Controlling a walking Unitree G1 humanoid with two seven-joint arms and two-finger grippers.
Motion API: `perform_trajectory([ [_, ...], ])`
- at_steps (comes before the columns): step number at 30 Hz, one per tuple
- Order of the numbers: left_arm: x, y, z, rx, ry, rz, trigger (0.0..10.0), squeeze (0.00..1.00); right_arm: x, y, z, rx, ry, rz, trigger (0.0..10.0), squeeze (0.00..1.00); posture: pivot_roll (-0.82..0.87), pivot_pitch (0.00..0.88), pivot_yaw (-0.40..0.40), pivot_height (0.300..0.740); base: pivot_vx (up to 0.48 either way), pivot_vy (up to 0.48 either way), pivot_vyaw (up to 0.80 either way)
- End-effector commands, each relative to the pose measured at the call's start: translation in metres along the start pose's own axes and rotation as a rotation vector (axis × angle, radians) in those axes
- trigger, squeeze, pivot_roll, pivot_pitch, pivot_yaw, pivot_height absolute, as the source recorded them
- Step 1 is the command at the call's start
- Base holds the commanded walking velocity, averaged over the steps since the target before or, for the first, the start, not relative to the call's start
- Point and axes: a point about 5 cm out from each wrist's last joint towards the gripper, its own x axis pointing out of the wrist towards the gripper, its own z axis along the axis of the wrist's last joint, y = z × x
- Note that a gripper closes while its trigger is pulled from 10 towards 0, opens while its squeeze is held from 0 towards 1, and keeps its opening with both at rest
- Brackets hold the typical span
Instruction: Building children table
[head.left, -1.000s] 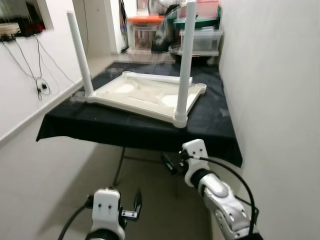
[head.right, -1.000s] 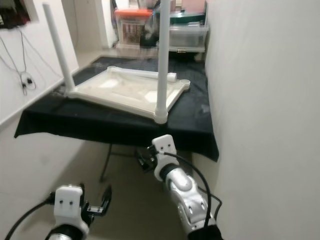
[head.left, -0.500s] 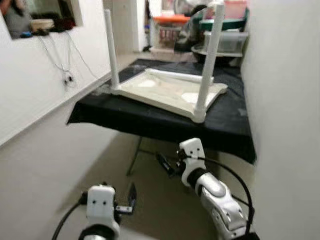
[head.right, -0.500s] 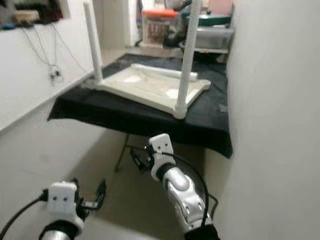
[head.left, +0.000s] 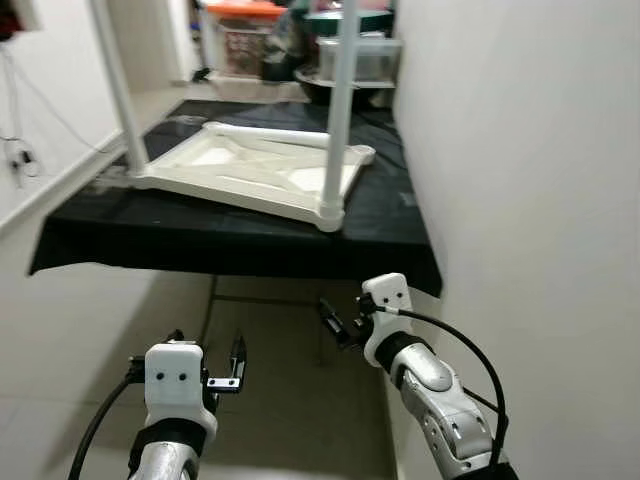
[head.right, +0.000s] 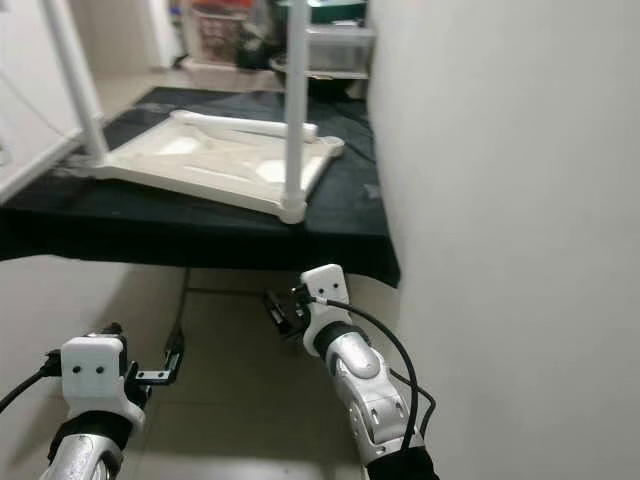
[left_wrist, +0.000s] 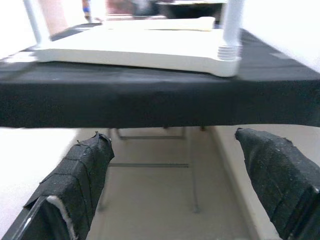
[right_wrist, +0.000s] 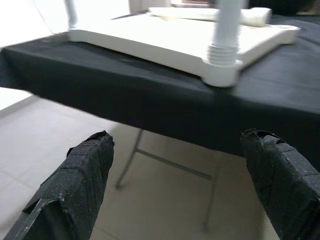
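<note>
A white plastic tabletop (head.left: 255, 172) lies upside down on a black cloth (head.left: 200, 235) draped over a folding table, in the upper middle of the head views. Its underside is smooth and moulded, with raised ribs crossing between rounded corners. Two round white legs stand upright from it: one (head.left: 338, 110) at the near right corner, seated in a ribbed collar, and one (head.left: 118, 85) at the left corner; both run out of the frame's top. A third leg (head.left: 270, 136) lies flat along the far edge. Behind, at the top, blurred storage bins (head.left: 360, 55) are hard to make out. A plain white wall (head.left: 520, 180) covers the right side, and pale floor tiles (head.left: 270, 400) lie below.

The left gripper (head.left: 210, 375) hangs low at the lower left, fingers spread wide and empty. The right gripper (head.left: 335, 322) sits below the cloth's edge at centre, its fabric-wrapped fingers (right_wrist: 82, 185) likewise parted, grasping nothing.
</note>
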Motion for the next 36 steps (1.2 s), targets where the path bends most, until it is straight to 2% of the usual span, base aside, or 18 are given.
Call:
perform_trajectory([
  [1,0.0,0.002,-0.002,0.018,0.017,0.014,10.0,0.0,0.003,0.001,0.006,-0.016,-0.03,0.0,10.0,0.0,0.02,0.037,-0.031,0.74,0.0,0.0,-0.8],
  [8,0.004,0.001,0.002,0.021,0.006,0.017,10.0,0.0,0.008,-0.002,0.01,-0.03,-0.036,-0.027,10.0,0.0,-0.01,0.036,-0.044,0.74,0.0,0.0,-0.08],
  [10,0.007,0.004,0.006,0.019,-0.006,0.025,10.0,0.0,0.012,-0.002,0.015,-0.043,-0.055,-0.043,10.0,0.0,-0.06,0.033,-0.006,0.74,0.0,0.0,0.0],
  [18,0.013,0.006,0.011,0.029,-0.024,0.031,10.0,0.0,0.014,-0.004,0.018,-0.062,-0.06,-0.09,10.0,0.0,-0.06,0.025,0.002,0.74,0.0,0.0,0.0],
  [24,0.018,0.005,0.013,0.051,-0.035,0.02,10.0,0.0,0.011,-0.002,0.015,-0.019,-0.07,-0.056,10.0,0.0,-0.03,0.011,0.006,0.74,0.0,0.0,-0.67],
  [36,0.023,0.013,0.02,0.067,-0.082,0.058,10.0,0.0,0.02,0.0,0.021,-0.025,-0.087,-0.05,10.0,0.0,-0.01,0.0,-0.021,0.74,0.0,0.0,0.0],
])
